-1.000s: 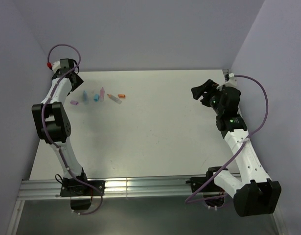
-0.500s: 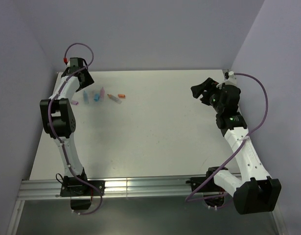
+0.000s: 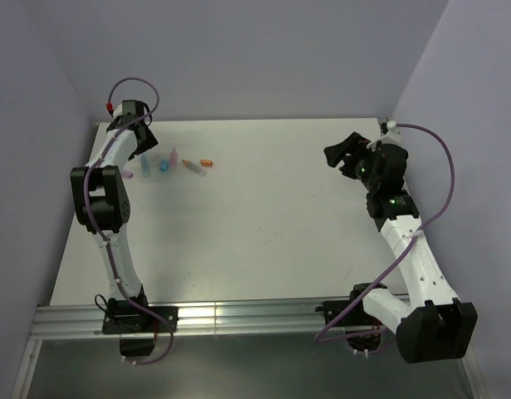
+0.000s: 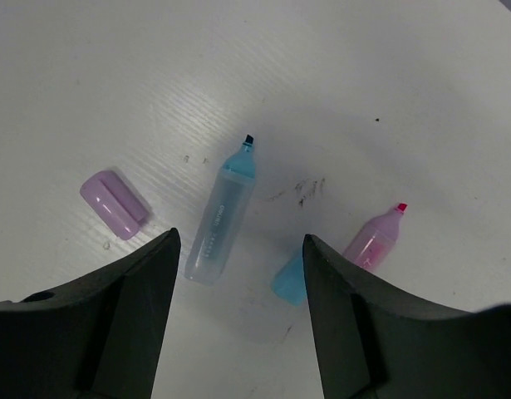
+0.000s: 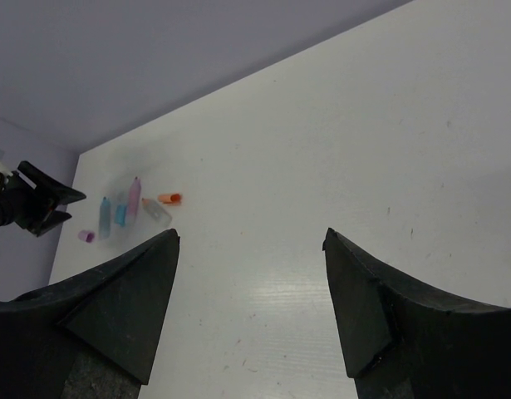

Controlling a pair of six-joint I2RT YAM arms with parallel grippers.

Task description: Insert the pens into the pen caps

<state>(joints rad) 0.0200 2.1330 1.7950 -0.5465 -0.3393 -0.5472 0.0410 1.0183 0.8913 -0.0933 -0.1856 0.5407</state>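
The left arm has moved down and to the right toward the pens since a second ago, its elbow now drawn in closer to the far-left corner; in the last half second it has barely shifted. The left gripper (image 4: 238,239) hangs over the pens at about 10 o'clock on the table, jaws wide and holding nothing. Below it the light blue pen (image 4: 226,212) lies uncapped, tip toward 12 o'clock, with the lilac-pink cap (image 4: 114,204) at its 9 o'clock. The blue cap (image 4: 288,278) lies between the blue pen and the pink pen (image 4: 373,239), just beside the latter. The clear pen (image 3: 194,166) and the orange cap (image 3: 207,162) lie to their right. The right gripper (image 5: 249,237) stays raised at 2 o'clock, well apart, jaws spread and empty.
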